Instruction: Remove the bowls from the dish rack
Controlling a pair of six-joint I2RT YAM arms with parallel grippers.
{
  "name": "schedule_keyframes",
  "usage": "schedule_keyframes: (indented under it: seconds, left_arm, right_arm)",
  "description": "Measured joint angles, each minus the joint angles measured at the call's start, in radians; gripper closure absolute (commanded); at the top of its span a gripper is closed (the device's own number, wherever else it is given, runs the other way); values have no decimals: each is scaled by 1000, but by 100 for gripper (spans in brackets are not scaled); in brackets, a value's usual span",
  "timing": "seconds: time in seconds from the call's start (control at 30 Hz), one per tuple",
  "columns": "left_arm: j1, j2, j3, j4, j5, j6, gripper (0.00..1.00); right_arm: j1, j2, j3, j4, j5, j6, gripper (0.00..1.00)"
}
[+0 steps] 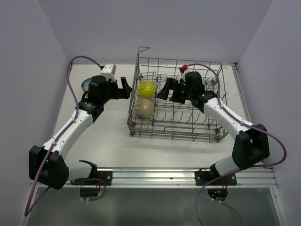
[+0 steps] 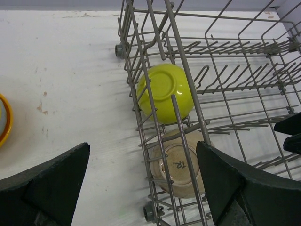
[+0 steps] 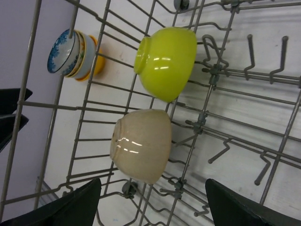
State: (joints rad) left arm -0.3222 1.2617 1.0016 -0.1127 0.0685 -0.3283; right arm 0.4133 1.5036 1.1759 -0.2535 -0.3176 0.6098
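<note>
The grey wire dish rack (image 1: 188, 123) stands right of centre. Two bowls rest on their sides at its left end: a lime-yellow bowl (image 1: 146, 88) (image 2: 164, 92) (image 3: 167, 61) and, nearer, a beige bowl (image 1: 144, 108) (image 2: 181, 165) (image 3: 141, 143). My left gripper (image 1: 125, 89) (image 2: 143, 150) is open just outside the rack's left wall, facing the two bowls and holding nothing. Inside the rack, my right gripper (image 1: 163, 90) (image 3: 153, 181) is open and empty, facing the same bowls from their right.
A stack of bowls (image 1: 86, 84) (image 3: 75, 54) with a blue-patterned one on top and an orange-yellow one (image 2: 3, 120) underneath stands on the table at the far left, partly behind my left arm. Upright tines (image 3: 249, 47) fill the rack floor. Walls close in on three sides.
</note>
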Motion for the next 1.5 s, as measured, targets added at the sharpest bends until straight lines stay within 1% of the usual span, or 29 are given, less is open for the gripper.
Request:
schedule_keyframes:
  seconds: [0.27, 0.6, 0.77, 1.0, 1.43, 1.5]
  left_arm:
    - [0, -8, 0, 0, 2, 8, 0]
    - [0, -11, 0, 0, 3, 9, 0]
    - [0, -11, 0, 0, 5, 9, 0]
    - [1, -11, -1, 0, 8, 10, 0]
    - [2, -12, -2, 0, 12, 11, 0]
    - [2, -12, -2, 0, 14, 11, 0]
  right_arm:
    - [85, 18, -4, 51, 12, 21, 2]
    - [161, 144, -4, 87, 42, 44, 1]
    - [176, 166, -9, 114, 68, 72, 1]
    - [179, 182, -36, 228, 68, 123, 1]
    - [200, 265, -34, 280, 64, 162, 2]
    - [204, 271, -32, 283, 62, 168, 7]
